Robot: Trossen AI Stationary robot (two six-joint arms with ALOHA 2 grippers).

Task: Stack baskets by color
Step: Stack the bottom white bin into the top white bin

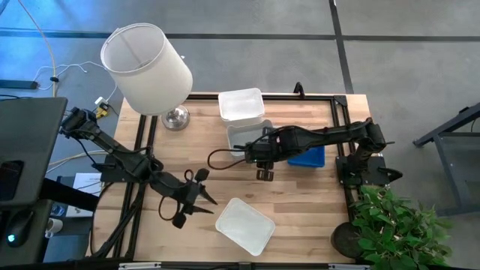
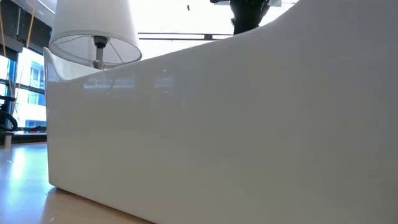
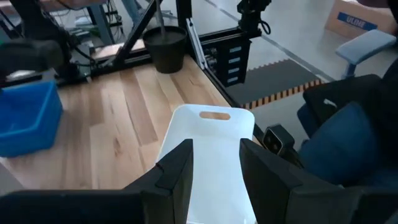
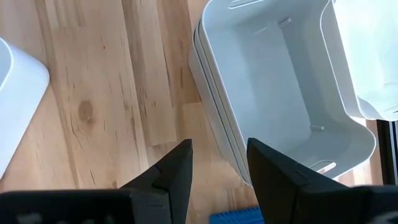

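A white basket (image 1: 245, 225) lies on the table near its front edge and fills the low view (image 2: 186, 137). My left gripper (image 1: 208, 196) hovers open just to its left; the wrist view shows this basket (image 3: 214, 130) beyond the open fingers (image 3: 177, 174). At mid table, two grey baskets (image 4: 280, 93) sit nested one inside the other. Another white basket (image 1: 240, 105) stands behind them at the far edge. A blue basket (image 1: 309, 157) shows under my right arm. My right gripper (image 1: 265, 171) hangs open above the bare wood, just in front of the nested baskets.
A large white lamp (image 1: 146, 67) stands at the far left corner of the table. A potted plant (image 1: 394, 225) sits off the front right corner. Bare wood (image 1: 300, 202) lies between the front basket and the right arm.
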